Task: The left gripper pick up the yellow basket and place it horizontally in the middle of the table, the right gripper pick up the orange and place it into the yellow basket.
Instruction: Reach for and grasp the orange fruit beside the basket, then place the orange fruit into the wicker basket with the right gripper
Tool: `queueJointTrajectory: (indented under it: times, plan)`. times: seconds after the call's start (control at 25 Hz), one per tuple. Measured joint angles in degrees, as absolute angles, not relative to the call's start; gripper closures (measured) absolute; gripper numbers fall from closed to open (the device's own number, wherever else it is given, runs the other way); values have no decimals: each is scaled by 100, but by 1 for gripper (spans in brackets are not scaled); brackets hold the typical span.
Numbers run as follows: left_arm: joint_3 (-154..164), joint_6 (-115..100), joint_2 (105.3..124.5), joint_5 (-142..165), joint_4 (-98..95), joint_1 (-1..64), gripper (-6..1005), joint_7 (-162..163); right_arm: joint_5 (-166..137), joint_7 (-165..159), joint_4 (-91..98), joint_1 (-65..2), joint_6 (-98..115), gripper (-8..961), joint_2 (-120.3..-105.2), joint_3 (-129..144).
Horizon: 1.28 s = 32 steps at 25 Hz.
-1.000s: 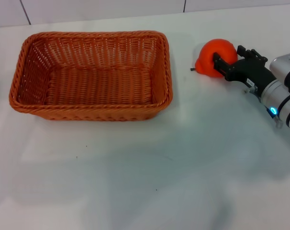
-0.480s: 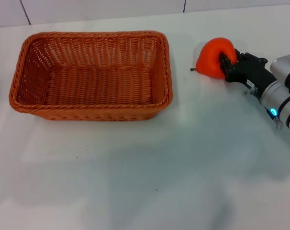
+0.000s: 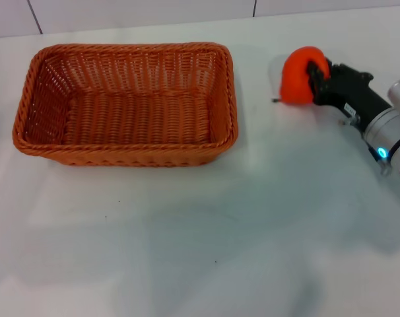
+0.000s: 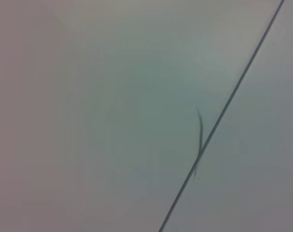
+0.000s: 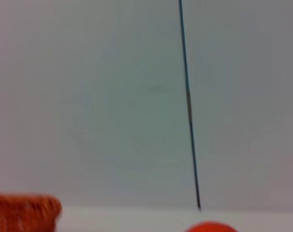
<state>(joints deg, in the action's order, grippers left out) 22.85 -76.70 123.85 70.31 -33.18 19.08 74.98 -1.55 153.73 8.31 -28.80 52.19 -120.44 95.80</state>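
Observation:
The basket (image 3: 127, 104), an orange-brown woven wicker one, lies lengthwise across the white table (image 3: 253, 218) at the left-middle, empty. My right gripper (image 3: 313, 80) is shut on the orange (image 3: 299, 78) and holds it to the right of the basket, lifted a little off the table, its dark stem pointing left. In the right wrist view, a sliver of the orange (image 5: 212, 227) and a corner of the basket (image 5: 23, 212) show. My left gripper is out of view; its wrist view shows only a pale wall with a dark seam.
A tiled wall (image 3: 140, 13) with dark seams runs behind the table's far edge. A strip of bare table lies between the basket and the orange.
My right gripper has closed on the orange and raised it slightly up and to the right. The basket has not moved.

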Motion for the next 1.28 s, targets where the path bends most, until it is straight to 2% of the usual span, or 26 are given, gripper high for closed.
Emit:
queueJointTrajectory:
  times: [0.4, 0.84, 0.96, 1.28]
  plan:
    - [2285, -7676, 12393, 7031, -3282, 1899, 122, 7473, -383, 15187, 1708, -2855, 5759, 776, -12021, 9666]
    - [2276, -7627, 12392, 7031, -3240, 1899, 122, 7402, -1541, 14261, 2139, -3605, 5599, 830, -12074, 10295]
    - [2276, -7625, 12392, 7031, -3240, 1914, 122, 7400, -1940, 13878, 2152, -3736, 5594, 873, -12086, 10323]
    - [2285, -7621, 12392, 7031, -3243, 1940, 122, 7341, -2431, 13599, 2206, -3759, 5795, 871, -12073, 10333]
